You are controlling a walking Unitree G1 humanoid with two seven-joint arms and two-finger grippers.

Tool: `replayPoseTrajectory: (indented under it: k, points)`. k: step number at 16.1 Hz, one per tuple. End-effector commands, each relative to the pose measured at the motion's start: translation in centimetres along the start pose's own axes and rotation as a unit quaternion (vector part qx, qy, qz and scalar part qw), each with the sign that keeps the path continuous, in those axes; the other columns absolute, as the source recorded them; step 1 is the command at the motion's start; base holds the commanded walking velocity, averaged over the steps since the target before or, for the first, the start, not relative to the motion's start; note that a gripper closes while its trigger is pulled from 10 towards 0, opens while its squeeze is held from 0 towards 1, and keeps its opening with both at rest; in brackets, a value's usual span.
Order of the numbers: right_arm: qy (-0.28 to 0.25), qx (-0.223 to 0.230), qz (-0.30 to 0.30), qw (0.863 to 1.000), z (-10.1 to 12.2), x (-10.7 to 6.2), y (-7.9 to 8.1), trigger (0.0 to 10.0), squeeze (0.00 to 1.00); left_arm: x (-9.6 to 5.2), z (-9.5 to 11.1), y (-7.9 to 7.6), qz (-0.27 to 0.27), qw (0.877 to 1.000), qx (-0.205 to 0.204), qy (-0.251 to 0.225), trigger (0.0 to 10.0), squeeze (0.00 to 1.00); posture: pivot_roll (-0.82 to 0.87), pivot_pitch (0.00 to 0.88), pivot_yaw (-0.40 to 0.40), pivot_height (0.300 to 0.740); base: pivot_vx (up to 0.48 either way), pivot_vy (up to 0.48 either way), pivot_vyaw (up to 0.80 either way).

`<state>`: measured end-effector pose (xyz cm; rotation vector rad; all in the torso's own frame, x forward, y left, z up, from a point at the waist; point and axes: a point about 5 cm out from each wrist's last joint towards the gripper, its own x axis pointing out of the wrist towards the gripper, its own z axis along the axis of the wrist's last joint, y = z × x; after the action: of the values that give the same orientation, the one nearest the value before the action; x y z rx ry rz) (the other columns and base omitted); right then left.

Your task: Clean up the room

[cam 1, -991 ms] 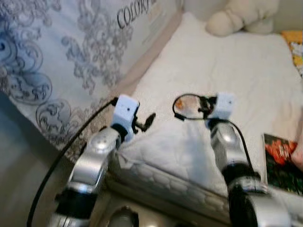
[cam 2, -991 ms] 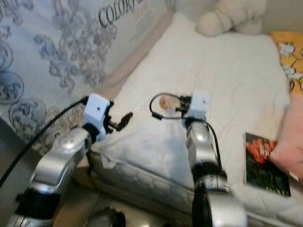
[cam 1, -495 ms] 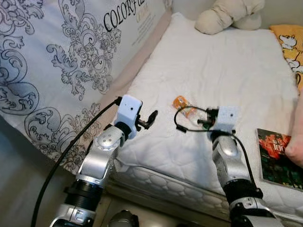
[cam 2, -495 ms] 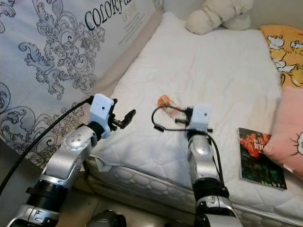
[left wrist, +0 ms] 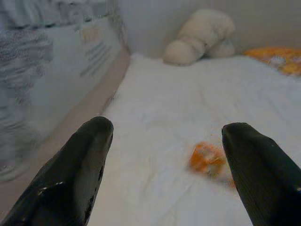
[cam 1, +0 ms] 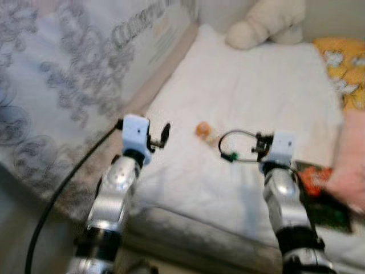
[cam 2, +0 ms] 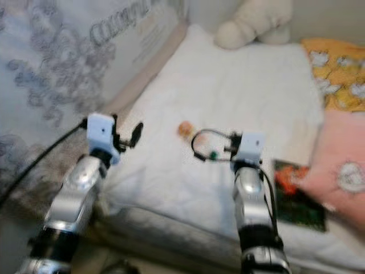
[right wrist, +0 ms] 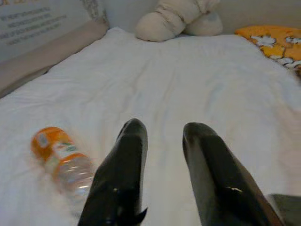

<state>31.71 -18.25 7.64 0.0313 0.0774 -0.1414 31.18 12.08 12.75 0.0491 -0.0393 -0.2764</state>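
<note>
On the white bed [cam 1: 268, 85] a green-capped plastic bottle [right wrist: 63, 157] lies on its side, just ahead of both arms; left gripper [left wrist: 164, 155] fingers spread wide, right gripper [right wrist: 162, 155] narrowly apart, both empty; approach step; next, reach down and close on the bottle

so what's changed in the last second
Mostly the camera has shifted, so the whole scene slid. Both arms stay raised over the bed; left gripper jaws wide open, right gripper holding nothing. The bottle hasn't been picked up; the book stays put.
</note>
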Motion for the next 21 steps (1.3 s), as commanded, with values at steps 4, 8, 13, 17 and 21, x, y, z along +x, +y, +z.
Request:
replayPoseTrajectory:
  k: [4, 8, 13, 17, 21]
  points:
    - [-0.006, 0.004, 0.030, 1.000, 0.8, 0.5, 0.7, 10.0, 1.00, 0.1, -0.2, 0.2, -0.002, 1.000, 0.020, 0.002, 10.0, 0.00, 0.17, 0.000, -0.033, 0.732, 0.461, 0.000, 0.00]
    - [0.097, -0.026, 0.071, 0.992, 0.4, 2.9, 1.9, 10.0, 0.61, -0.5, -0.4, 0.0, -0.005, 0.998, 0.054, 0.009, 10.0, 0.00, 0.19, 0.000, -0.032, 0.732, 0.342, 0.000, 0.00]
    - [0.169, -0.032, 0.086, 0.981, 2.6, 5.5, 3.4, 10.0, 0.00, -5.4, 0.1, 1.0, -0.004, 0.996, 0.075, 0.058, 10.0, 0.00, 0.38, 0.014, -0.059, 0.732, 0.000, 0.000, 0.00]
    - [0.214, -0.034, 0.105, 0.971, 3.1, 5.9, 4.0, 10.0, 0.00, -8.0, 1.1, 0.5, -0.019, 0.994, 0.073, 0.080, 10.0, 0.00, 0.44, 0.097, -0.055, 0.732, 0.000, 0.000, 0.00]
    - [0.205, -0.041, 0.090, 0.974, 4.3, 6.5, 3.4, 10.0, 0.00, -10.8, 1.8, -0.2, -0.018, 0.991, 0.053, 0.123, 10.0, 0.00, 0.46, 0.201, -0.050, 0.732, 0.000, 0.000, 0.00]
